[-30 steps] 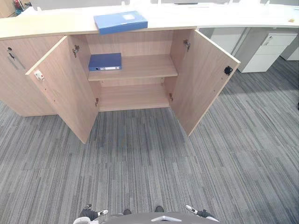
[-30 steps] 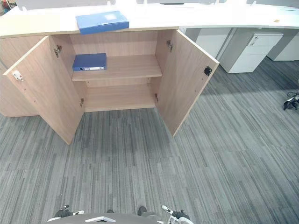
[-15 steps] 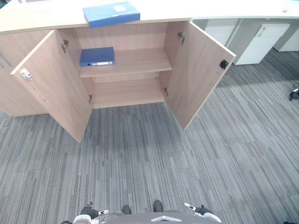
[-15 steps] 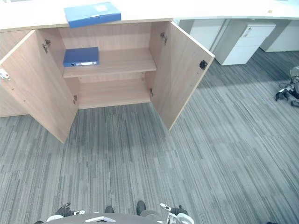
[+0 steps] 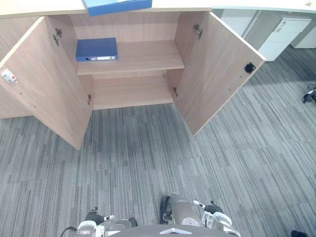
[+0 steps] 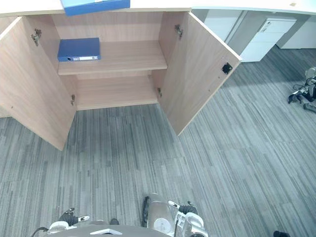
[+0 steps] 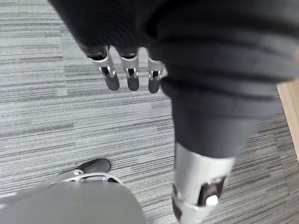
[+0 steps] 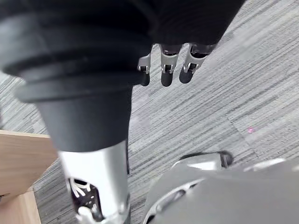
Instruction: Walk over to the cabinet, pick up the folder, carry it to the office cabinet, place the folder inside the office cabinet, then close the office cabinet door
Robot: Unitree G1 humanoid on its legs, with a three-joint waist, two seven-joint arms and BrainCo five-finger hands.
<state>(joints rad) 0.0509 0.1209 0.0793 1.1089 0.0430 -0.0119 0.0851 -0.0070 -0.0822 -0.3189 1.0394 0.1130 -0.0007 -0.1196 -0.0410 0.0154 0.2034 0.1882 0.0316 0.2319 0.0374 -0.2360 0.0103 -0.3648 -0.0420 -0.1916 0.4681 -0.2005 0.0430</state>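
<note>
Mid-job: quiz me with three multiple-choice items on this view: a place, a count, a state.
1. Where does the dark blue flat binder lie? A) on the grey carpet B) on the cabinet's upper wooden shelf C) on its lower shelf
2. How many blue folders show in all? A) one B) two C) three
3. How do the light wooden left door and right door stand? A) both shut B) one open C) both open
1 B, at the shelf's left end; 2 B, binder plus a lighter blue folder on the cabinet top; 3 C, both stand wide open.
</note>
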